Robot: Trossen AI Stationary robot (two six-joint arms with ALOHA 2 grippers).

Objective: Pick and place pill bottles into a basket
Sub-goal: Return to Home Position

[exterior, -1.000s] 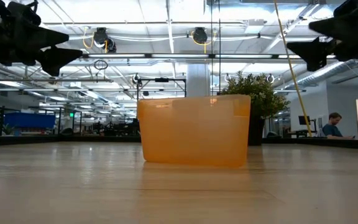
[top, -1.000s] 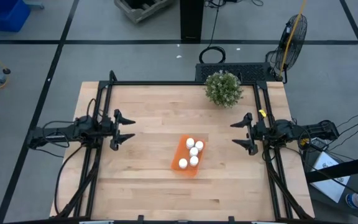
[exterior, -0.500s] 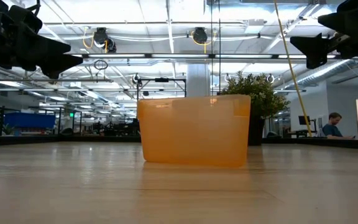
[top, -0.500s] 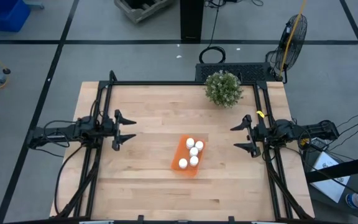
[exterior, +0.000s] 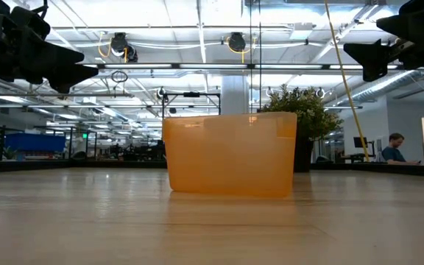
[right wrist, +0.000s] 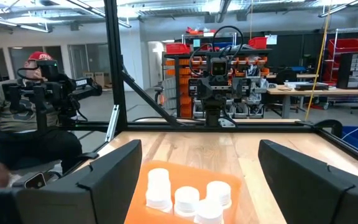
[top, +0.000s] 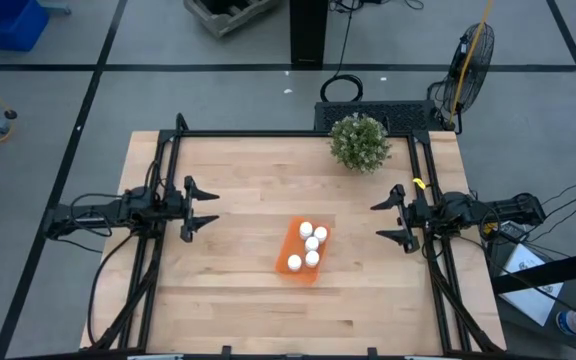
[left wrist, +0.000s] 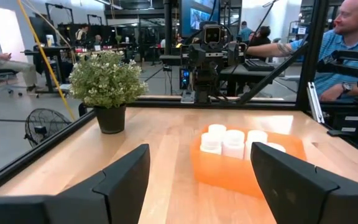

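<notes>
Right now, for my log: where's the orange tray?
High view: the orange tray sits central on the table between the left arm and right arm, holding the pill bottles, the plant beyond it.

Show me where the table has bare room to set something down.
Bare wood lies between the left tool and the orange tray, between the tray and the right tool, along the front edge of the table, and across the back, left of the plant. Crowded: the tray itself, mostly filled by five pill bottles.
</notes>
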